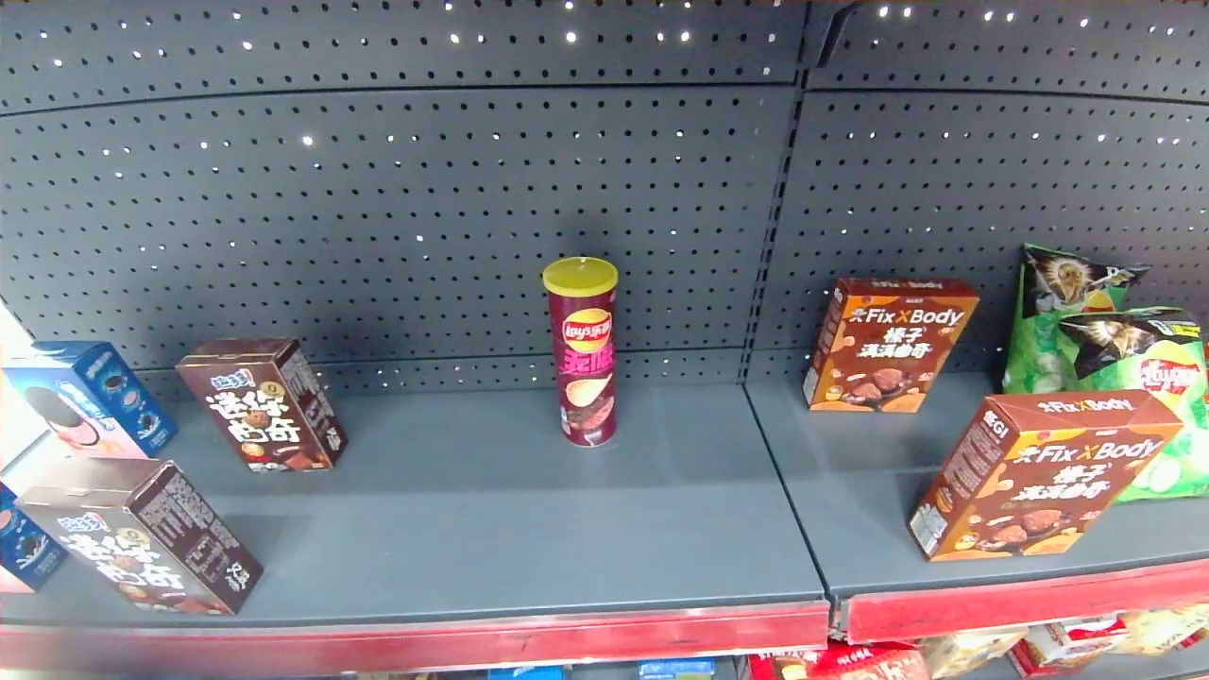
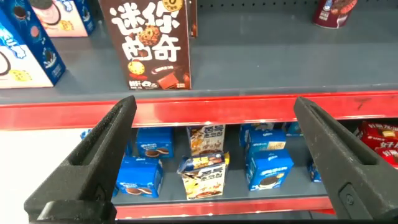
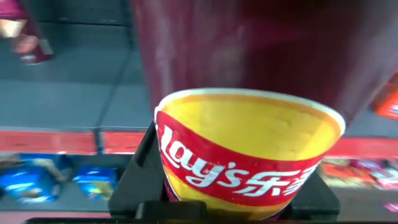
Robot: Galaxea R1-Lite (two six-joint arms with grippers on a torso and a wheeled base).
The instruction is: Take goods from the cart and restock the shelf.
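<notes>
My right gripper is shut on a maroon chip can (image 3: 249, 143) with a yellow and red logo; black fingers show on both sides of the can, which hides the fingertips. The can is held in front of the grey shelf (image 3: 74, 99). A matching chip can (image 1: 582, 351) with a yellow lid stands upright at the middle of the shelf board (image 1: 491, 510); its base also appears as the can (image 2: 336, 12) and the can (image 3: 25, 34) in the wrist views. My left gripper (image 2: 214, 106) is open and holds nothing, level with the shelf's red front edge (image 2: 211, 111).
Brown cookie boxes (image 1: 264, 404) (image 1: 142, 536) and blue cookie boxes (image 1: 90, 397) stand at the left. Orange boxes (image 1: 888, 345) (image 1: 1034, 472) and green chip bags (image 1: 1124, 349) stand at the right. The lower shelf holds several blue boxes (image 2: 267, 168). A pegboard wall (image 1: 425, 208) backs the shelf.
</notes>
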